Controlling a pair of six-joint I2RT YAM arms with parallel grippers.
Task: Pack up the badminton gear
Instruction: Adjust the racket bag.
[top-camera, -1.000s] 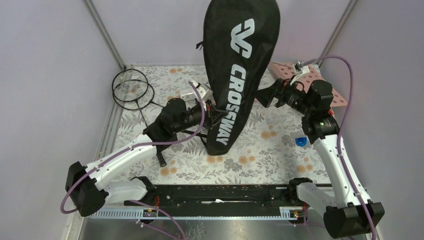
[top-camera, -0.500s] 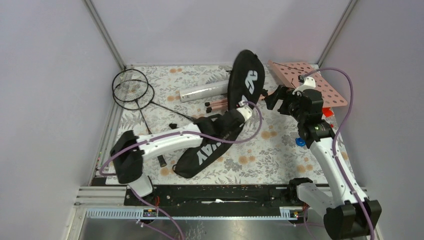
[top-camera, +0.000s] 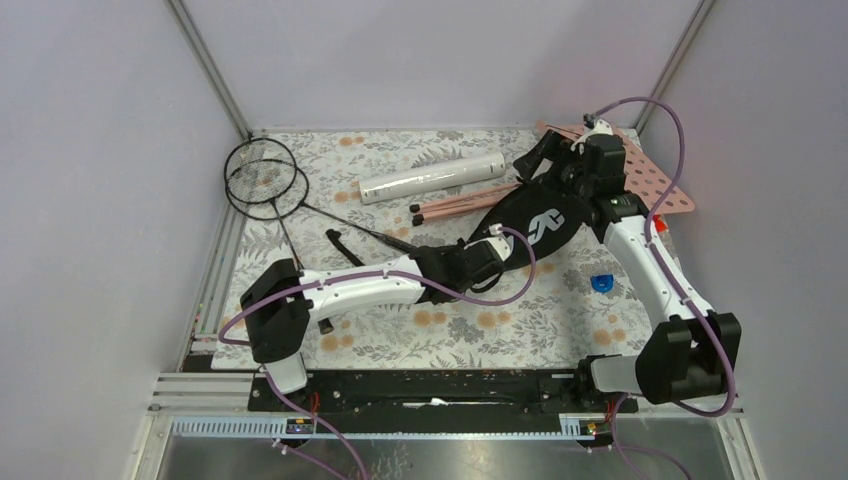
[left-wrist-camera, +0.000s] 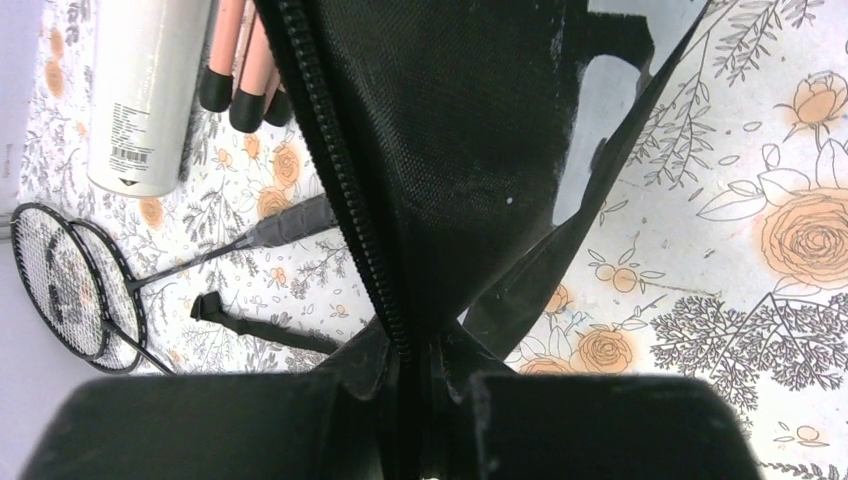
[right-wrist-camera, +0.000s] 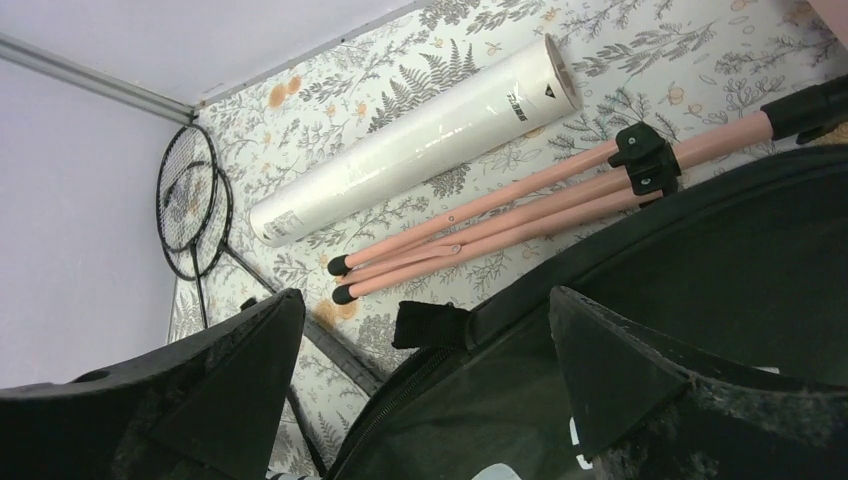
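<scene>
Your left gripper (left-wrist-camera: 415, 395) is clamped on the zipper (left-wrist-camera: 335, 170) edge of the black bag (top-camera: 545, 215), lying at two o'clock on the table (top-camera: 520, 320); your right gripper (top-camera: 537, 163) hangs over its wide end, jaws wide apart; white tube (top-camera: 432, 178) at twelve, rackets (top-camera: 262, 172) at ten.

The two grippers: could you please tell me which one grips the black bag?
The left gripper, shut on the bag at its zipper; the right gripper is wide open, gripping nothing.
</scene>
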